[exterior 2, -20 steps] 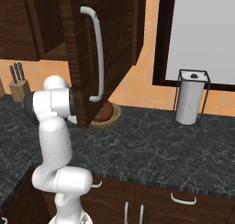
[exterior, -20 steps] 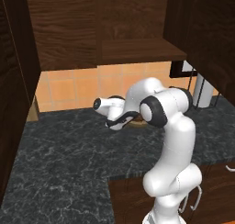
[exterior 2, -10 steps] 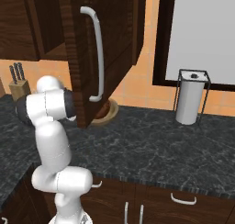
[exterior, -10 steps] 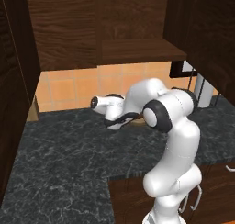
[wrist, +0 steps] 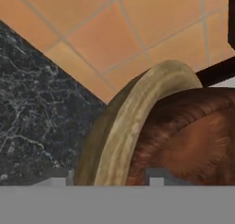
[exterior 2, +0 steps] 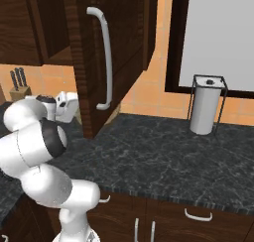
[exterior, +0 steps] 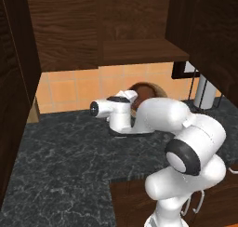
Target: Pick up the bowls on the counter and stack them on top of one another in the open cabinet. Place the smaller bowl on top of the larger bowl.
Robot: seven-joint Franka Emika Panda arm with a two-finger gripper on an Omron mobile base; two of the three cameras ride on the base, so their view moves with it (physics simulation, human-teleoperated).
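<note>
Seen from the hand, the thick pale tan rim of the larger bowl (wrist: 133,113) arcs up between my gripper (wrist: 109,176) and its two fingertips, tilted on edge. The glossy reddish-brown smaller bowl (wrist: 193,136) lies right against that rim; whether it sits inside or behind is unclear. In the left base view my gripper (exterior: 131,102) reaches toward the tiled wall, and the reddish-brown bowl (exterior: 143,90) shows just past it, above the back of the dark marble counter (exterior: 69,165). The open cabinet's wooden shelf (exterior: 139,51) hangs directly overhead.
The cabinet's open door (exterior 2: 109,62) with its long pale handle hangs between the right base camera and my hand. A paper towel holder (exterior 2: 204,104) stands on the counter to the right. At the far left is a knife block (exterior 2: 19,87).
My elbow has swung down and forward while the hand stayed near the wall. The bowls, low on the counter a second ago, now show higher and tilted against the tiles.
</note>
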